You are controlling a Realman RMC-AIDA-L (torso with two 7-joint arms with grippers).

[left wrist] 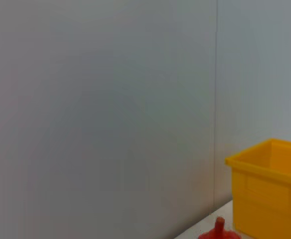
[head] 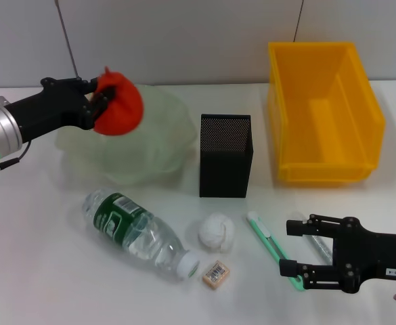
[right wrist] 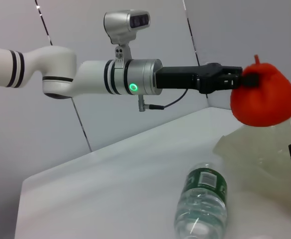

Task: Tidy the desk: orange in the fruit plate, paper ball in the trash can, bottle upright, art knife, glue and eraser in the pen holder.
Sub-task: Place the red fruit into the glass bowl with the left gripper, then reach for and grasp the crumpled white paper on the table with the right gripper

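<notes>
White desk (head: 62, 271), left tool (head: 97, 101) gripping orange (head: 120, 108) above fruit plate (head: 150, 152)

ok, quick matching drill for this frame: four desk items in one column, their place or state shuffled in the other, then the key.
Items:
1. orange
2. water bottle
3. paper ball
4. art knife

Place or state:
A. lying on its side on the desk
B. held by the left gripper above the fruit plate
C. under one of the right gripper's open fingers
D. in front of the black mesh pen holder

Pairs: 1-B, 2-A, 3-D, 4-C
</notes>
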